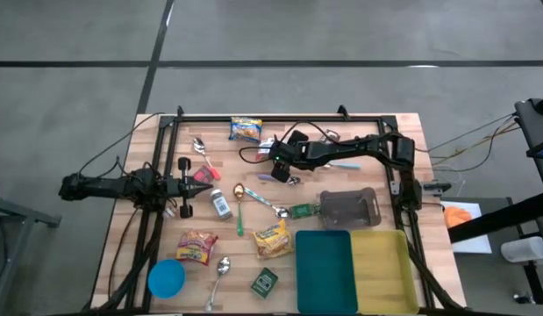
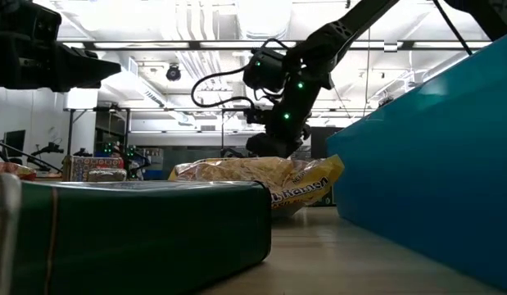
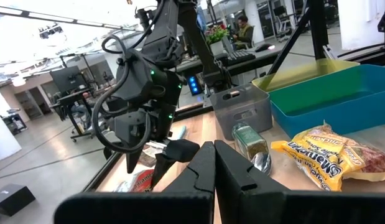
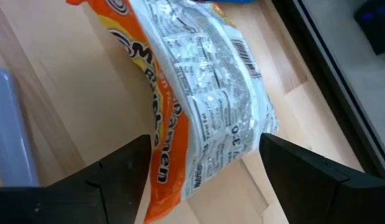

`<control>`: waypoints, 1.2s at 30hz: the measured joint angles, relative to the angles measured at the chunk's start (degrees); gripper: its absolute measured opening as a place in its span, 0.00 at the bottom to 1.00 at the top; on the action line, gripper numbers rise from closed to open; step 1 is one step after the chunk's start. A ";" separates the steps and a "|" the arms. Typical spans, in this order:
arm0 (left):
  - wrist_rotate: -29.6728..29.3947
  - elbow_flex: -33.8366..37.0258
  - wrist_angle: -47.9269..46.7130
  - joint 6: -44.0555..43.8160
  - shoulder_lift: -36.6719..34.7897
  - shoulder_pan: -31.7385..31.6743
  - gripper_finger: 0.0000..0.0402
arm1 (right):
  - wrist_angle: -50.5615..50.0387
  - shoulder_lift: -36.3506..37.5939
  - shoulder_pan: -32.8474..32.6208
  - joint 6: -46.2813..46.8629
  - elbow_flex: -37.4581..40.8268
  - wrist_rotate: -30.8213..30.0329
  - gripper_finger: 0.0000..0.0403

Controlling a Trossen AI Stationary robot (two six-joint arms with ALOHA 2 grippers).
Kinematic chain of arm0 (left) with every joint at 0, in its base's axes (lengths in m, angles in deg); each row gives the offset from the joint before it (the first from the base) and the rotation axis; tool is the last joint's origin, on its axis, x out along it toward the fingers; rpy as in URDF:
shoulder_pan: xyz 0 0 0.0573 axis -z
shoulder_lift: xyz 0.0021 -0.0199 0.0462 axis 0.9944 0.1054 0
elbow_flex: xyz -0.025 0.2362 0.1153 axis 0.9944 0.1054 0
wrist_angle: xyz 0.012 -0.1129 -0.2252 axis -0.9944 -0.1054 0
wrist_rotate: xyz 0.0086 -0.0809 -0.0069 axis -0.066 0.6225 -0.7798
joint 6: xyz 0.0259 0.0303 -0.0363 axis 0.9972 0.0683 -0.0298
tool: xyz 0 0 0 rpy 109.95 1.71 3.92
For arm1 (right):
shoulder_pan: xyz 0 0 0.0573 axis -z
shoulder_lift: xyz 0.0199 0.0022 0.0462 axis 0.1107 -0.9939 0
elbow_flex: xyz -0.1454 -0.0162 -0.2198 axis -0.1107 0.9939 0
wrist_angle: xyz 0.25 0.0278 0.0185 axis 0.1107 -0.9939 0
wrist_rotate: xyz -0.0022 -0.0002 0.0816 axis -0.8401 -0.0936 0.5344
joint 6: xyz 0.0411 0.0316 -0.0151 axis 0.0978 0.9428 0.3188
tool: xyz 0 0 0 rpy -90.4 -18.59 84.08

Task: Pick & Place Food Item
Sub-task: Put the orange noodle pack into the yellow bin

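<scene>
Down by the ramen packet [image 4: 204, 99], the right hand [image 4: 201, 171] hovers with its fingers [image 4: 120, 165] spread apart either side of it, apparently not yet touching. Left of the packet, across the desk [image 1: 131, 230], the left hand [image 1: 203, 176] waits, fingers pressed together.

Both arms are matte black all over, chunky jointed segments with black cables looping off them. The right arm [image 1: 341, 151] has little green status LEDs glowing near the wrist, plus a blue light on its base in the left wrist view. The left gripper [image 3: 212, 163] has two flat, tapered black fingers; the right gripper [image 4: 201, 168] has the same dark wedge-shaped ones
</scene>
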 joint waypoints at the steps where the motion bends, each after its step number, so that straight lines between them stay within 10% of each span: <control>1: 0.00 0.00 0.00 0.00 0.00 0.00 0.00 | 0.04 0.00 0.11 0.01 0.00 0.01 0.74; 18: 0.02 0.00 0.00 -0.02 0.00 0.00 0.00 | 1.38 0.00 2.47 -0.59 0.98 6.19 0.72; 36: 0.00 0.02 0.00 -0.04 -0.02 0.00 0.00 | 1.80 0.04 2.62 0.27 1.05 9.05 0.21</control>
